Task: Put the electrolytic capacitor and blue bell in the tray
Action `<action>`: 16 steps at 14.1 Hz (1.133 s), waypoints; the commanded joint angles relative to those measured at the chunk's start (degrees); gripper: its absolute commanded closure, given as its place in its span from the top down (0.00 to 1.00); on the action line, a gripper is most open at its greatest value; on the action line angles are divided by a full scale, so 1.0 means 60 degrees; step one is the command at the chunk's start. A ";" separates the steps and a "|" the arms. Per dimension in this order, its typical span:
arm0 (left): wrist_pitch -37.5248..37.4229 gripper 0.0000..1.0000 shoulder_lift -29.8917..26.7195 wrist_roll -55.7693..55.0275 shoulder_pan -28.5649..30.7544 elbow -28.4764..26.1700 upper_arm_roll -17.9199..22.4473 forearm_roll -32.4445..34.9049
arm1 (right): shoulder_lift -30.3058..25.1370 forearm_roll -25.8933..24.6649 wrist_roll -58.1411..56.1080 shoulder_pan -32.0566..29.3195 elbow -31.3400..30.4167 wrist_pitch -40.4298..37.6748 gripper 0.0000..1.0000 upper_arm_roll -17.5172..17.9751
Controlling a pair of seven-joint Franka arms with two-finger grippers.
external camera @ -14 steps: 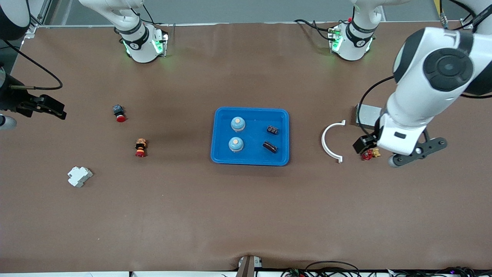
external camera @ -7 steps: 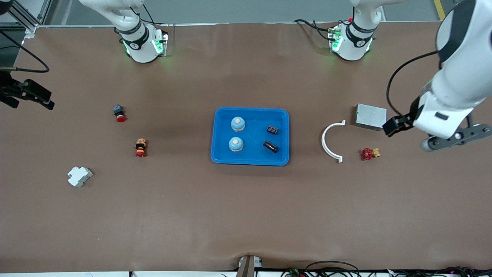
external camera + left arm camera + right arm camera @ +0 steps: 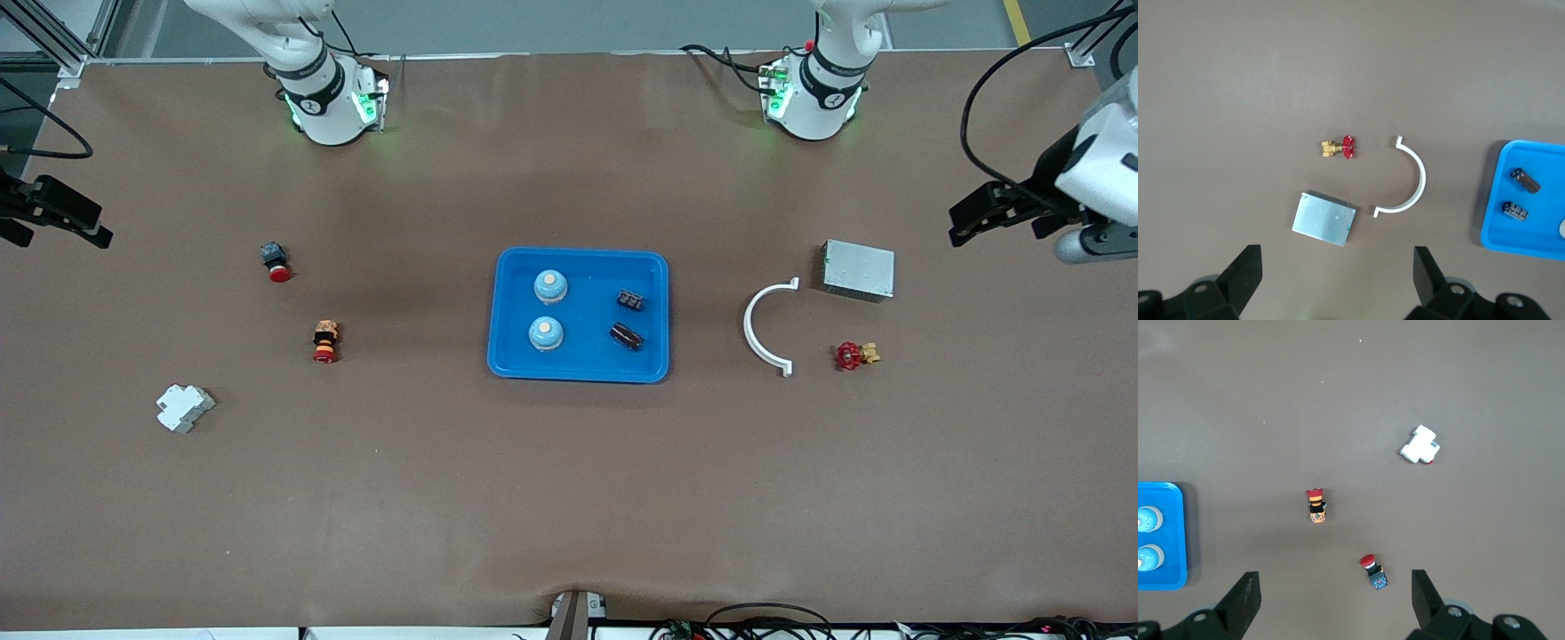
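Tray [image 3: 579, 374]: holds two blue bells [image 3: 549, 286] and two electrolytic capacitors [image 3: 627, 336]; my left gripper [image 3: 987, 213] and right gripper [image 3: 53, 212], jaws apart and empty, hang far out on either side of it; best simply to wait clear.

A robotics lab bench, not a home or a shop.

You are looking at two white arm bases [image 3: 331, 102] with green status lights, bolted along one edge of a bench [image 3: 569, 498] under brown matting, with cables [image 3: 729, 62] trailing from them. Industrial odds and ends lie around a blue tray [image 3: 578, 372]: a red push-button switch [image 3: 276, 261], a white breaker [image 3: 184, 408], a grey metal box [image 3: 858, 269] beneath your left claw [image 3: 1338, 280], and a red valve [image 3: 853, 356].
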 commanded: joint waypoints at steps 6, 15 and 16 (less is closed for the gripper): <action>0.0325 1.00 -0.0732 0.0695 -0.0370 -0.0764 0.0291 -0.0213 | -0.0193 -0.0006 -0.0103 -0.0047 0.0296 -0.0103 1.00 0.0150; -0.0025 1.00 -0.0921 0.0636 -0.0355 -0.0793 0.0262 -0.0227 | -0.0179 -0.0517 -0.0015 0.0084 0.0630 -0.0833 1.00 0.0164; -0.0084 1.00 -0.0966 0.0636 -0.0355 -0.0779 0.0276 -0.0227 | -0.0164 -0.0533 0.0014 0.0114 0.0836 -0.1242 1.00 0.0164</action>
